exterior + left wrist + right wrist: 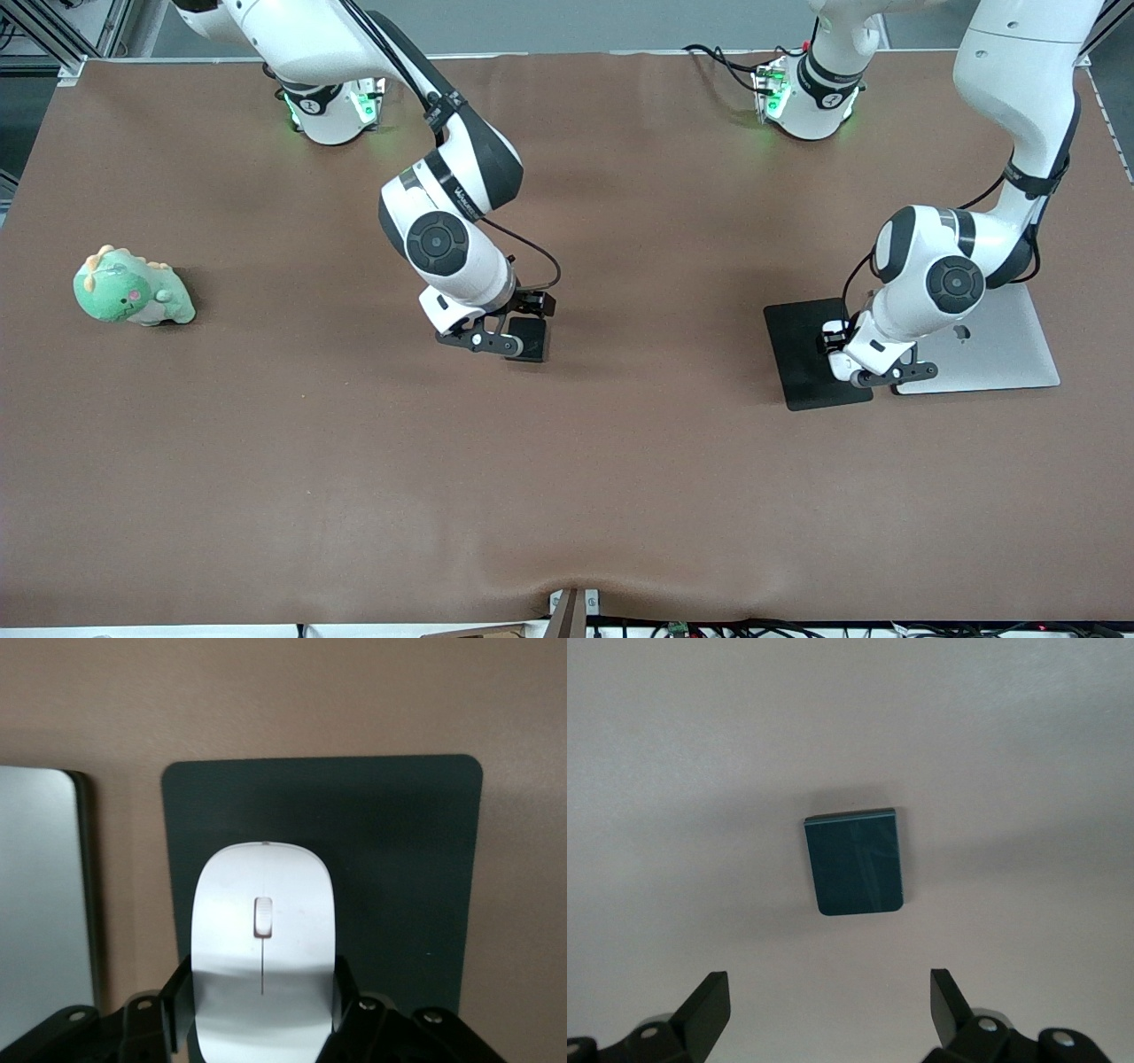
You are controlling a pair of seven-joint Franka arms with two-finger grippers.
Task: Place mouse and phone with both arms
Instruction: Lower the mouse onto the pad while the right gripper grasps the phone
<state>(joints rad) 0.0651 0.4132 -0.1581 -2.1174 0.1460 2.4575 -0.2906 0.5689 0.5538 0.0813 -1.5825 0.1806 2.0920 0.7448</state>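
Under the left gripper (262, 1014) lies a black pad (802, 354) beside a silver laptop (992, 354); its fingers clasp the white mouse (262, 948) over that pad. Spread wide and empty, the right gripper (830, 1001) hangs above the phone (856, 861) lying on the table (567, 478).

This is looking like a robotics lab, staged as a mock desk. Two white arms are standing on bases (332, 111) glowing green, bolted along one edge of a wide surface (567, 478) wearing a brown mat. Cables (726, 62) are trailing off beside the left arm's base, and aluminium framing (53, 35) is showing past the corner at the right arm's end. Office props are lying about: a closed silver laptop (1010, 354), a black pad (802, 354) and a green dinosaur toy (133, 288).
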